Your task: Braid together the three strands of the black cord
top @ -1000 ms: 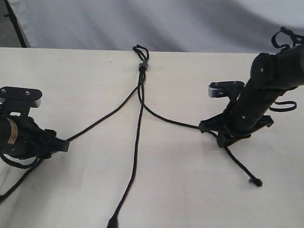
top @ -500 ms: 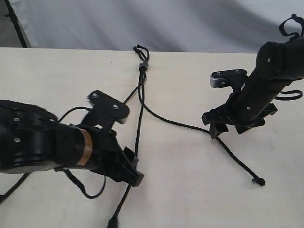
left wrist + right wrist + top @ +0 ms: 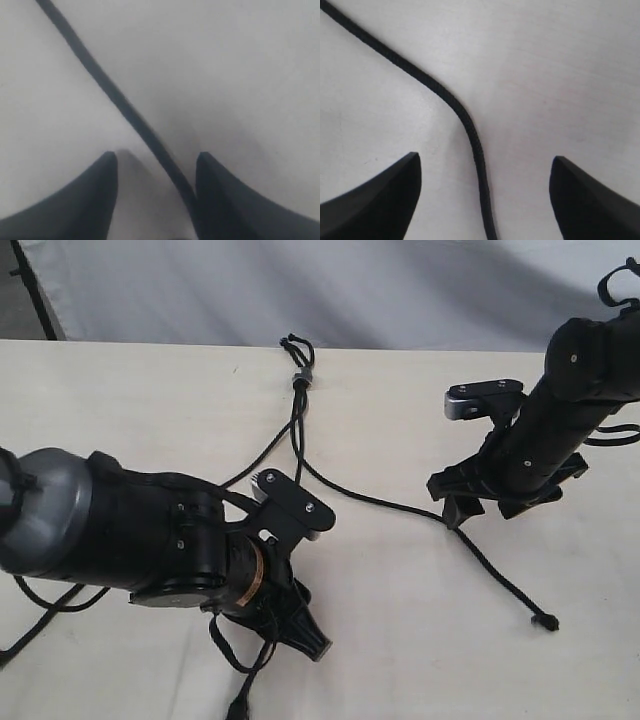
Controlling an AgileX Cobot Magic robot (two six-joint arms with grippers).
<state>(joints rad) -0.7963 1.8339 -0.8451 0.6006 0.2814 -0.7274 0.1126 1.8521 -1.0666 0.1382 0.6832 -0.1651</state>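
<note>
1. The black cord (image 3: 297, 400) lies on the pale table (image 3: 420, 660). Its grey band (image 3: 300, 374) sits near the far edge, and the three strands spread out from it toward the near side.
2. We see the left gripper (image 3: 305, 635) down low over the table, close to the near edge, on the line of the middle strand (image 3: 238, 705). That strand's knotted tip lies just past the gripper.
3. In the left wrist view the left gripper (image 3: 156, 156) has its jaws apart. The strand (image 3: 115, 97) runs between them, hugging one finger, and we see no clamp on it.
4. The right gripper (image 3: 460, 512) stands over the right strand (image 3: 370, 498), which carries on beyond it to a knotted tip near the table's right side.
5. In the right wrist view the right gripper (image 3: 486, 157) is spread wide. The strand (image 3: 447, 97) lies flat on the table midway between the fingers, touching neither.
6. The left strand (image 3: 258, 455) slants away from the band and goes out of sight behind the left arm.
</note>
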